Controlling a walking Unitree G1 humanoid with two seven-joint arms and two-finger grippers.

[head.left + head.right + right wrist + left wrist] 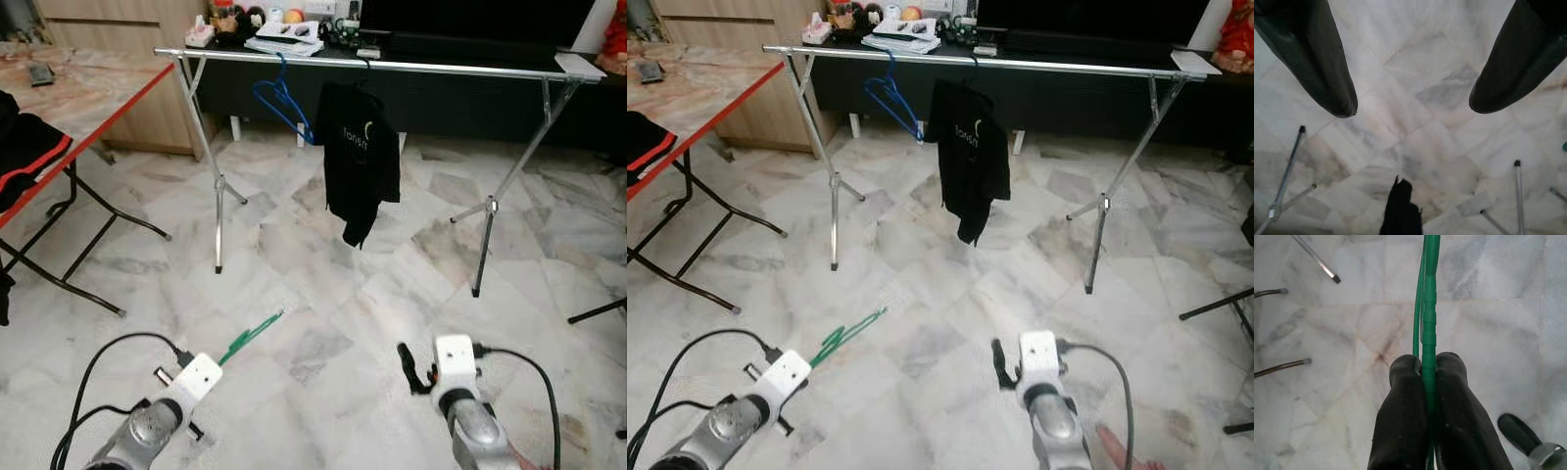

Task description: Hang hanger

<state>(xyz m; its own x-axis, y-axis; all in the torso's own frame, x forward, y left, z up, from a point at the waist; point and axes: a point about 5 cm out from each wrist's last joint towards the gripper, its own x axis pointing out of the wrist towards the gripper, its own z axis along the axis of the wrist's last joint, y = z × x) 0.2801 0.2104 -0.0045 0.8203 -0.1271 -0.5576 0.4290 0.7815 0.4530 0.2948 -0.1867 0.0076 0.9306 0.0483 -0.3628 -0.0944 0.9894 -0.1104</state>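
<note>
A red-edged folding table [93, 93] stood to the left of the clothes rack [392, 65], with a dark garment with red trim [24, 152] draped over its near edge and a small dark object lying on its top. The clothes rack, a long silver rail on crossed legs, spanned the room ahead over pale marble floor [323, 264]. On the rail, toward its left end, hung an empty blue hanger [282, 103], and just to the right of that hung a black T-shirt [361, 157] on its own hanger, the hem ending well above the floor. Behind the rail ran a dark low cabinet [470, 49] with small items crowded on its left part.

Well short of the rack and low in the head views, the left gripper [1422, 374] was clamped on a green hanger [1427, 298]; the wrist view showed the two black fingers [1400, 421] pressed together with the thin green plastic pinched between them. The green hanger stuck out forward from that gripper toward the rack, held above the floor and far from the rail.

To the right of it, also well back from the rack, the right gripper [1413, 105] hung over bare tiles with its fingers [1317, 58] spread wide apart and nothing between them. Its wrist view looked past them at the rack's legs and the black T-shirt's hem.
</note>
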